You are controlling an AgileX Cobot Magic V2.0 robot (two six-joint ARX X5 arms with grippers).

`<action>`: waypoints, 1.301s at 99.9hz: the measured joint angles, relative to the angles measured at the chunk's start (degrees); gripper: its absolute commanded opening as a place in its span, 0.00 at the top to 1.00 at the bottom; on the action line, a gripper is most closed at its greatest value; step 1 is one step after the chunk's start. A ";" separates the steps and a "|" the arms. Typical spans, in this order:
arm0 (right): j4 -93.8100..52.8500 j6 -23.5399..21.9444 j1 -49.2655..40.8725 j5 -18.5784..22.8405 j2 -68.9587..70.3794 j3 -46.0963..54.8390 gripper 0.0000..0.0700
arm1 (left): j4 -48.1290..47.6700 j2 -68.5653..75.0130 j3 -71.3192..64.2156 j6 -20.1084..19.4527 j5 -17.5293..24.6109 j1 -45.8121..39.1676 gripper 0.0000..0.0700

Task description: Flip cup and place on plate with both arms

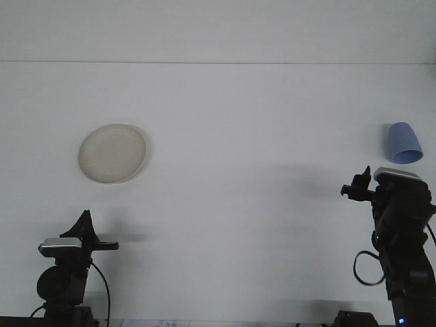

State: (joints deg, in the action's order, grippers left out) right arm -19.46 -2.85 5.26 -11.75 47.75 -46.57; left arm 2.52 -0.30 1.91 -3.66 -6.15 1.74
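White table fills most of the front view, matte and bare-looking, evenly lit with soft grey shadows on its near part. Far edge is a thin straight line across the top; above it a plain white wall.

A single front camera sits behind and above the robot's two arms, facing forward and downward over the plain white tabletop. It stands back far enough to take in the full width of the surface to its far edge. The left arm occupies the lower left corner, the right arm the lower right. No second view is supplied.
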 measured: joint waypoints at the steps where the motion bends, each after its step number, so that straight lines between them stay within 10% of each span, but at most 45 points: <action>1: 0.11 0.13 0.37 0.00 0.77 -0.02 0.30 | 0.00 0.00 0.00 0.00 0.00 0.00 0.98; 27: 2.27 2.10 13.33 1.95 14.14 0.00 0.30 | 0.00 0.00 0.00 0.00 0.00 0.00 0.98; 76: 29.16 8.87 32.22 24.85 34.77 0.00 0.30 | 0.00 0.00 0.00 0.00 -0.02 0.00 0.98; 130: 39.50 11.93 33.99 30.80 57.42 -12.17 0.30 | 0.00 0.00 0.00 0.00 0.00 0.00 0.98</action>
State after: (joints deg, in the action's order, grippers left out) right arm 20.03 9.08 39.24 19.05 105.16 -58.74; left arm 2.52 -0.30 1.91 -3.66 -6.15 1.74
